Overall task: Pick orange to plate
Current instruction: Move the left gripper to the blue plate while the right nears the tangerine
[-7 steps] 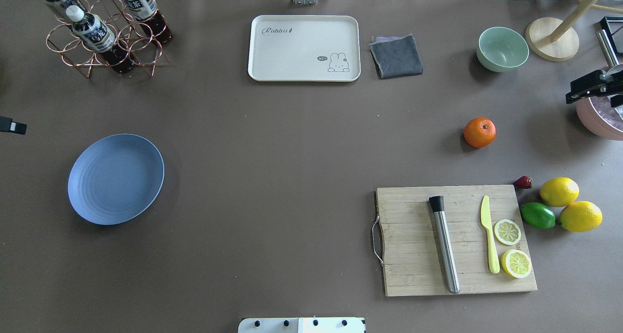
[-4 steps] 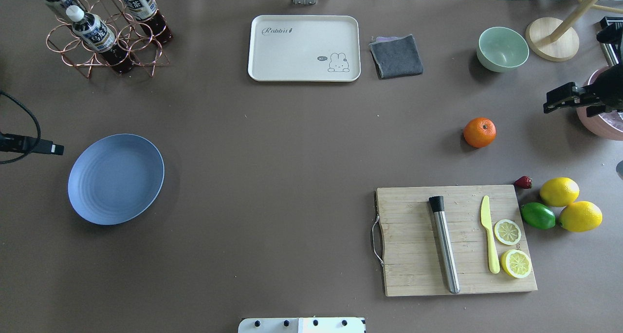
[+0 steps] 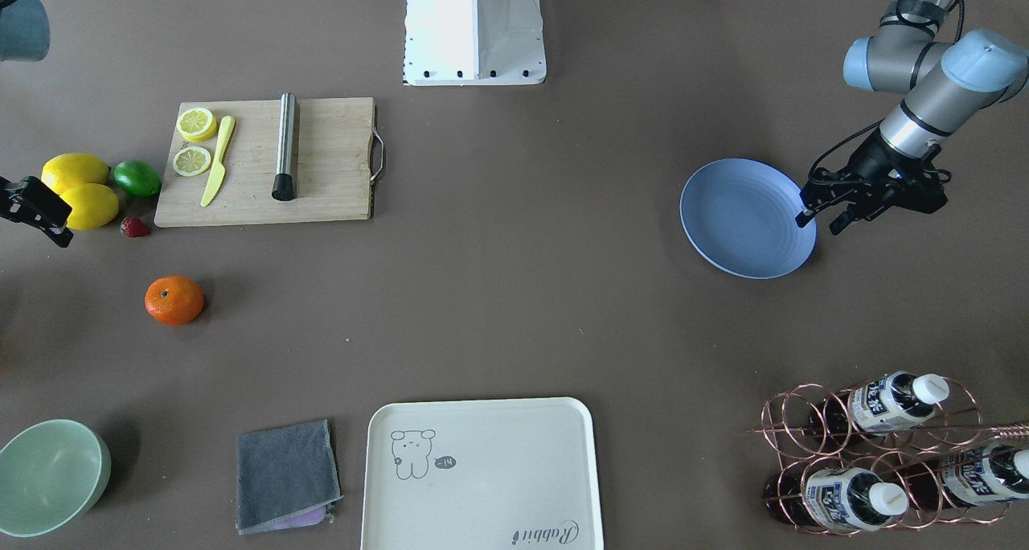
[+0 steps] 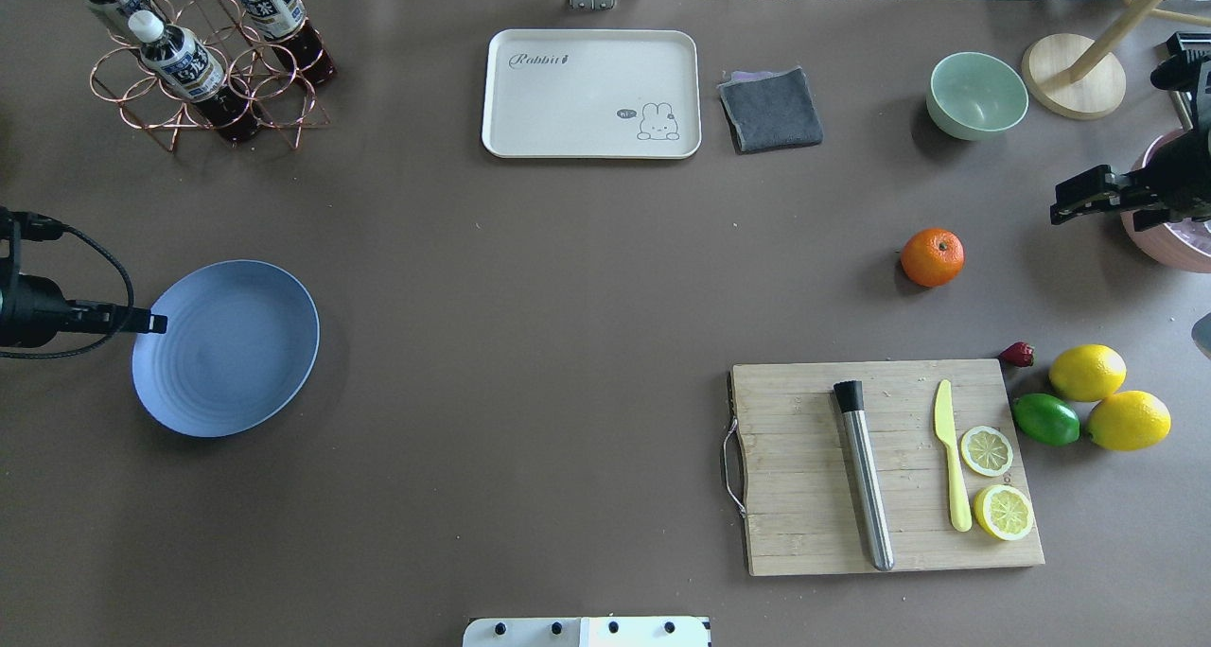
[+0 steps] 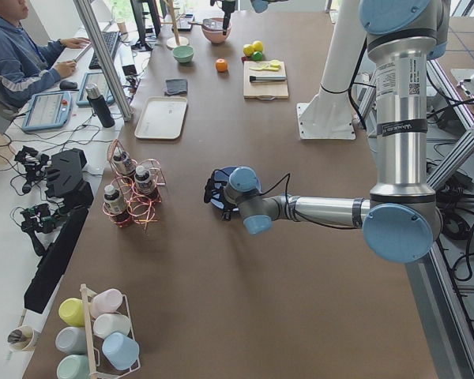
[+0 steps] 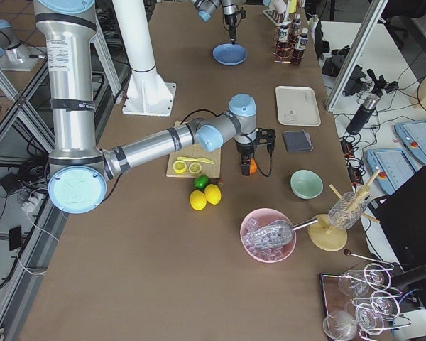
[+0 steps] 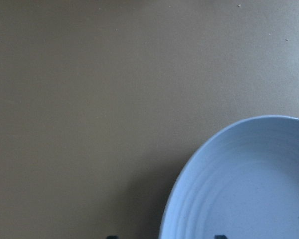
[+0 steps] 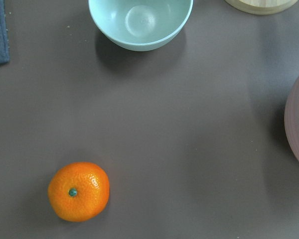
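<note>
Approach: orange (image 4: 932, 256) sits at right gripper's (image 4: 1074, 202) eight o'clock; can't tell its jaws. Next, centre above and descend.

orange (image 8: 78, 191) lower left on table, stem up; green bowl (image 8: 140, 22) top; pink bowl (image 8: 296, 124) right edge

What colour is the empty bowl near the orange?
The bowl is pale green, clearest in the right wrist-mounted view.
</note>
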